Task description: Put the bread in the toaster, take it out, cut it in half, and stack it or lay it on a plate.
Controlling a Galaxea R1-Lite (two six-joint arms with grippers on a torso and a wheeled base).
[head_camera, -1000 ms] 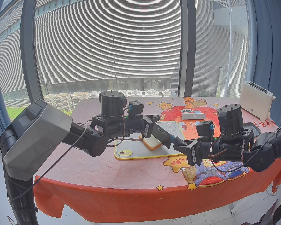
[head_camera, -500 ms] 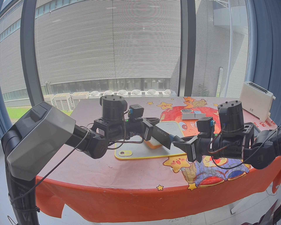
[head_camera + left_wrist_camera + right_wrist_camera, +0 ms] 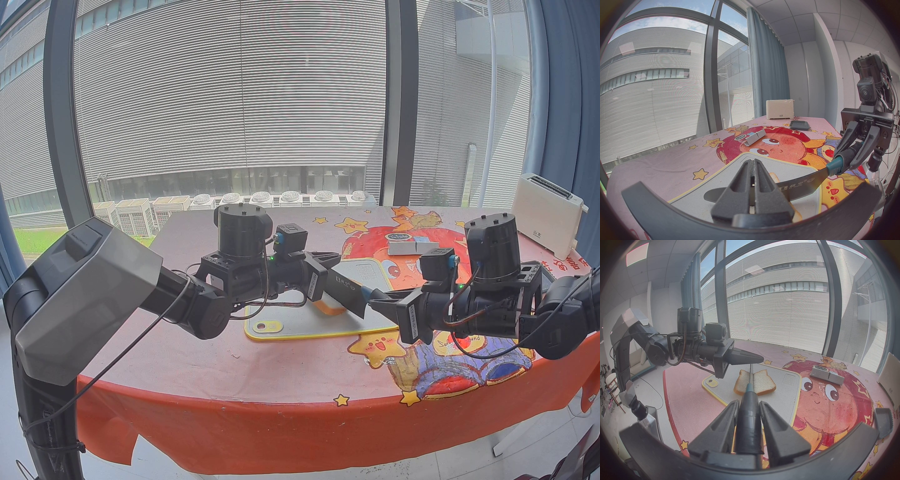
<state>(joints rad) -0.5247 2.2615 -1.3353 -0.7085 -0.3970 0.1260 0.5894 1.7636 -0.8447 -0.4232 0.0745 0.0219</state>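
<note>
A slice of bread (image 3: 755, 382) lies flat on the pale cutting board (image 3: 784, 396) mid-table. My right gripper (image 3: 748, 402) is shut on the dark handle of a knife (image 3: 749, 415). The knife's blade (image 3: 793, 187) runs along the middle of the slice; whether it touches the bread I cannot tell. In the head view the blade (image 3: 344, 289) hides most of the bread (image 3: 328, 307). My left gripper (image 3: 753, 161) is shut with nothing in it, its tips on or just over the back of the knife's blade, above the bread (image 3: 775, 178). The white toaster (image 3: 549, 214) stands at the far right.
A small dark tray (image 3: 800, 125) lies in front of the toaster (image 3: 779, 109). A grey block-like thing (image 3: 412, 245) rests beyond the cutting board (image 3: 300, 322). The round table wears an orange cartoon cloth (image 3: 250, 375), and a window is just behind it.
My right gripper has risen slightly, and the knife has hardly moved. My left arm shifted slightly. Both have barely moved in the last half second.
</note>
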